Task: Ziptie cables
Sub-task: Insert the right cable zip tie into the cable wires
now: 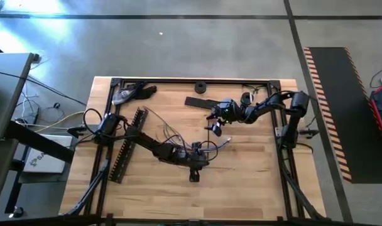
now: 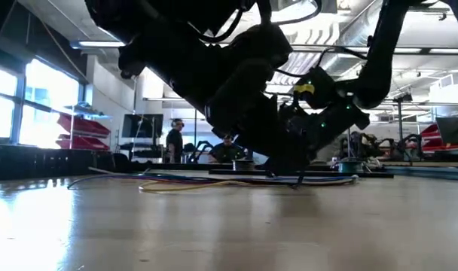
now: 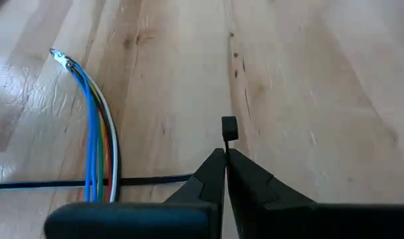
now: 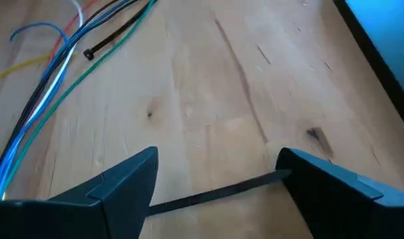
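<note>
While your left gripper [image 3: 225, 159] is pinched shut on a zip tie [image 3: 229, 128], with the tie's square head poking out past the fingertips, the cables [image 3: 96, 133] lie as a loose coloured bundle on the table [image 1: 254, 182], near its middle, at about four o'clock from the black slotted strip [image 1: 129, 143]. From the left gripper they sit near, at roughly ten o'clock in the wrist view, with the tie's tail running under them.

Your right gripper [image 4: 215, 179] hovers wide open, holding nothing, with the same tie's tail lying between its fingers.

Watch the thin grip on that tie: a sideways pull could let it slip free. The loose strands may also fan apart if you drag the tail, so the loop would catch only some.
</note>
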You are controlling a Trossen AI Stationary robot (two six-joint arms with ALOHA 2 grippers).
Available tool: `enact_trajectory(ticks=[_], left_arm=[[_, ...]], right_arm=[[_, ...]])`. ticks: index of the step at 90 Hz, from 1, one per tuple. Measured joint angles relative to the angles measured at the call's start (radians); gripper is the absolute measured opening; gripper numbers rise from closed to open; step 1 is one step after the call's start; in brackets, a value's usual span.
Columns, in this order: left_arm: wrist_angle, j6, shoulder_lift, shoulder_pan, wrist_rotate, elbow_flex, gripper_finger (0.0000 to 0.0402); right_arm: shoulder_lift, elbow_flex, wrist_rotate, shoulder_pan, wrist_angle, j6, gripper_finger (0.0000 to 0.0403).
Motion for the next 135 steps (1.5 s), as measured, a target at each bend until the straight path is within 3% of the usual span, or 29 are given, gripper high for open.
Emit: enact_trajectory(ticks=[30, 52, 64, 77, 91, 112, 124, 135], left_arm=[[-0.010, 0.006, -0.001, 0.000, -0.004, 0.000, 0.0000], [-0.013, 0.009, -0.001, 0.000, -0.009, 0.000, 0.0000], [-0.015, 0.012, -0.001, 0.000, -0.010, 0.000, 0.0000], [-0.016, 0.012, -0.001, 0.000, -0.011, 0.000, 0.0000], [-0.011, 0.008, -0.001, 0.000, -0.011, 0.000, 0.0000], [-0.019, -0.010, -0.035, 0.011, -0.009, 0.000, 0.0000], [-0.046, -0.029, -0.073, 0.033, -0.003, 0.000, 0.0000], [-0.062, -0.061, -0.081, 0.064, 0.065, -0.001, 0.0000]], right_arm=[[0.003, -0.002, -0.220, -0.013, -0.017, -0.008, 0.0265], [0.004, -0.003, -0.243, -0.012, -0.018, -0.007, 0.0226], [0.004, -0.004, -0.243, -0.010, -0.016, 0.003, 0.0178], [0.005, -0.004, -0.211, 0.003, -0.015, 0.005, 0.0097], [0.005, -0.004, -0.145, 0.050, -0.009, -0.002, 0.0010], [-0.028, -0.004, 0.129, 0.167, -0.029, -0.086, 0.0001], [-0.088, -0.004, 0.335, 0.245, -0.097, -0.197, 0.0000], [-0.125, -0.004, 0.545, 0.321, -0.145, -0.315, 0.0000]])
